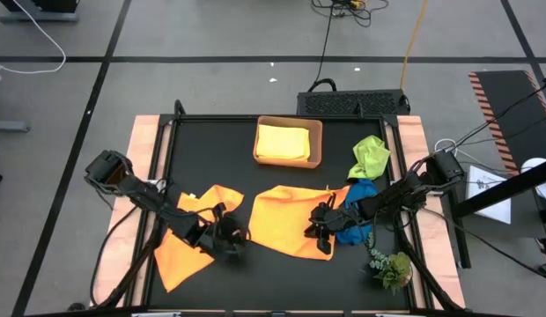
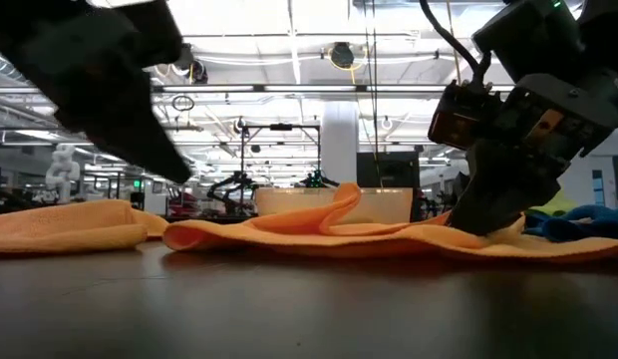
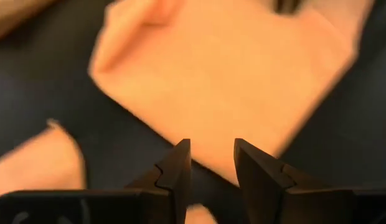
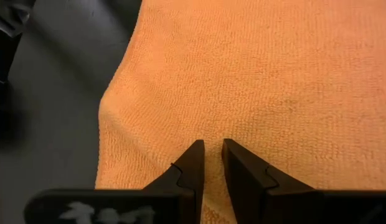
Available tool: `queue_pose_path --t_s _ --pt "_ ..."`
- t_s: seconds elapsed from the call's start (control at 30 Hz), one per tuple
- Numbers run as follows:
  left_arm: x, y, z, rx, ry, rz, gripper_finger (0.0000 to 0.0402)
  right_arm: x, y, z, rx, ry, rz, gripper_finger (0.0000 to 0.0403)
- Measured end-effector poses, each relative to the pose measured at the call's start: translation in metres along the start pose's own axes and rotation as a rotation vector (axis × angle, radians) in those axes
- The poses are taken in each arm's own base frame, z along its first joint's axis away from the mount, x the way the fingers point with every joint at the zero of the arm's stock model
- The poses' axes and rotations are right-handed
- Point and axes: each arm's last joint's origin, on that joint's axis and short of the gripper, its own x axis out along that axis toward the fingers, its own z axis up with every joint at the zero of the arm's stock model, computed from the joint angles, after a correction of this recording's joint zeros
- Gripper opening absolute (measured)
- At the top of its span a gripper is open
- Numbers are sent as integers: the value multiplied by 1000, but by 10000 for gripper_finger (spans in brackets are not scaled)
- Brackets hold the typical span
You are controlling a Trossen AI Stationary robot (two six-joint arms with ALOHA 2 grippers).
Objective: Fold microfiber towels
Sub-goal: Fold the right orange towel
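Two orange towels lie on the black table: one at the left (image 1: 187,236), one in the middle (image 1: 286,220), which lies rumpled with a raised fold (image 2: 339,204). My left gripper (image 3: 211,146) hovers open above the table between them (image 1: 227,239), with nothing between its fingers. My right gripper (image 1: 319,224) is down on the middle towel's right part, slightly open on the cloth. A yellow towel (image 1: 284,141) lies in the tan tray. A lime green towel (image 1: 371,156) and a blue towel (image 1: 356,214) lie at the right. My right gripper touches the middle orange towel's cloth (image 4: 211,134) with its two fingertips, near the towel's right edge. The fingers slant down from the table's right side. The towel lies on the table, smooth under the fingers (image 2: 513,229). One layer or several, I cannot tell.
The tan tray (image 1: 317,141) stands at the table's far middle. A small green plant sprig (image 1: 392,269) lies near the front right corner, close to my right arm. The blue towel lies under that arm. Bare table shows along the near edge (image 1: 282,282).
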Motion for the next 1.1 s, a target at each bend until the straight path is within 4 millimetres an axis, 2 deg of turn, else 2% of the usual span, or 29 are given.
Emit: queue_pose_path --t_s 0.2,0.47,0.87,1.1 --pt "1 -13 -22 -26 26 -13 124 0 -3 3 13 -20 -15 54" --pt "21 -13 -37 -64 43 46 124 0 -3 3 11 -30 -8 54" --pt "28 -18 -31 -66 25 -22 124 0 -3 3 10 -30 -8 54" --pt "33 -13 -27 -85 14 5 124 0 -3 4 8 -31 -8 54"
